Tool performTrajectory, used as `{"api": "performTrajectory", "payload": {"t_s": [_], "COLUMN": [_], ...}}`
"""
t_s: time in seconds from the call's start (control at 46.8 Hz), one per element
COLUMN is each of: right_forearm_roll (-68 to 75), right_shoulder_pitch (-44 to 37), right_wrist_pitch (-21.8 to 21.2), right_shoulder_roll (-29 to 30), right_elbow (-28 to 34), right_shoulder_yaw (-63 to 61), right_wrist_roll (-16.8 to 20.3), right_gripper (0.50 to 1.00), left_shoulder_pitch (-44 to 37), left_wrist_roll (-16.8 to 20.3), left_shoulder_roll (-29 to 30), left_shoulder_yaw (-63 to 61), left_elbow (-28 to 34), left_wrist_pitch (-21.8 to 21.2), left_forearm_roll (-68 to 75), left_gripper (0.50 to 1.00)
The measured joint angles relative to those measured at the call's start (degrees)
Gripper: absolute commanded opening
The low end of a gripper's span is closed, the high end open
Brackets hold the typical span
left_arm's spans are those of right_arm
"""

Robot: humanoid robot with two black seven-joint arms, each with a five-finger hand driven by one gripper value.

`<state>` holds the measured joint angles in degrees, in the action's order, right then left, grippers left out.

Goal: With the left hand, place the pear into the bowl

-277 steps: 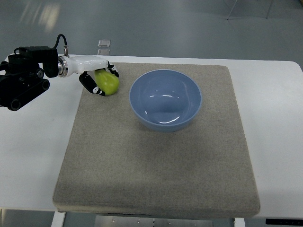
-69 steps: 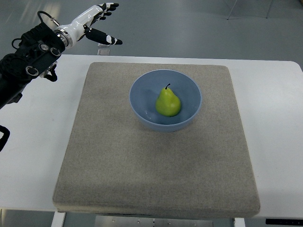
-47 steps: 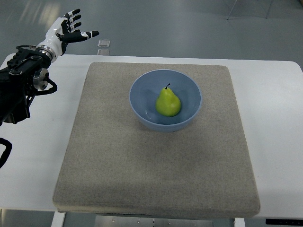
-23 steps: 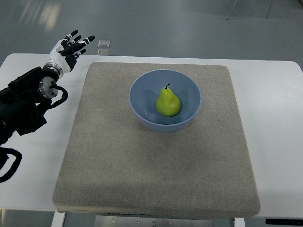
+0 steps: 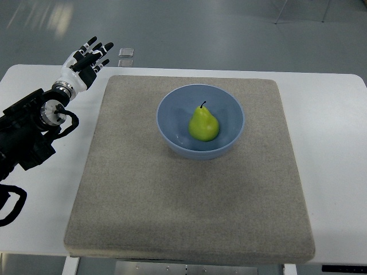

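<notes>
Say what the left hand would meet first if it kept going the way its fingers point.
Nothing, apparently: the open left hand points up-right past the table corner, toward floor; a small clear object lies near that line.

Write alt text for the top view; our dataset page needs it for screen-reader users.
A green pear sits stem-up inside a blue bowl on a grey mat covering a white table. The robot's left hand, fingers spread and empty, is raised over the table's far-left corner, well clear of the bowl.

The pear (image 5: 203, 124) sits in the blue bowl (image 5: 172, 109) — left hand (image 5: 85, 59) spread, empty, well apart.
</notes>
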<state>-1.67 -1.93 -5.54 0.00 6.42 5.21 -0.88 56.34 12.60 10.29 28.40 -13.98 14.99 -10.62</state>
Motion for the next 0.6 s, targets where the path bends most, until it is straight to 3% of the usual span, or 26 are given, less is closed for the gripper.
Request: {"api": "performTrajectory", "payload": {"t_s": [0.598], "right_forearm_roll": [0.00], "right_shoulder_pitch": [0.00], "right_wrist_pitch": [0.00], "right_shoulder_roll": [0.00], "right_elbow": [0.00], "right_shoulder_yaw": [-0.02], "right_wrist_roll": [0.00], "right_gripper": [0.924], "left_shoulder_pitch": [-0.11], "left_wrist_roll": [0.33], "left_shoulder_roll": [0.18], "left_shoulder_yaw": [0.33], "left_elbow": [-0.02], "left_wrist_pitch": [-0.03], "left_forearm_roll": [-0.30], "left_gripper": [0.994]}}
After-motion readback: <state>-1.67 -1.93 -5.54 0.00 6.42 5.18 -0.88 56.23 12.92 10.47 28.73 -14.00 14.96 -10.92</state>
